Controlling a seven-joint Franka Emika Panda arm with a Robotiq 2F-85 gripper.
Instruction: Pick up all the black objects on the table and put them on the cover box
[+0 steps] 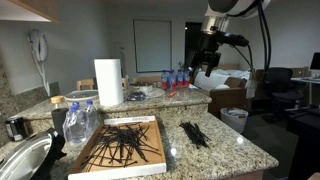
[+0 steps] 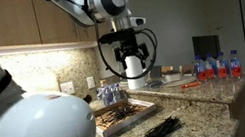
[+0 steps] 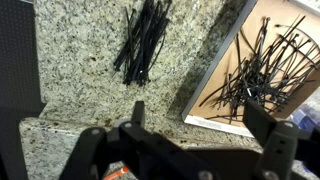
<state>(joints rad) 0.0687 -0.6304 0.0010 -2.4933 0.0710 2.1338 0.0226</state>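
A bundle of black zip ties point(image 1: 194, 133) lies on the granite counter, also seen in an exterior view point(image 2: 162, 129) and in the wrist view point(image 3: 143, 40). A flat cardboard cover box point(image 1: 122, 146) beside it holds many scattered black zip ties point(image 3: 262, 65); it also shows in an exterior view point(image 2: 123, 115). My gripper point(image 1: 205, 62) hangs high above the counter, well clear of the ties, and also shows in an exterior view point(image 2: 129, 54). In the wrist view its two fingers point(image 3: 198, 118) are spread wide with nothing between them.
A paper towel roll point(image 1: 108, 82), plastic water bottles point(image 1: 78, 122), a metal bowl point(image 1: 20, 160) and a row of bottles with red labels point(image 1: 176, 80) stand on the counter. A raised granite ledge point(image 1: 150, 98) runs behind the box. Cabinets hang above.
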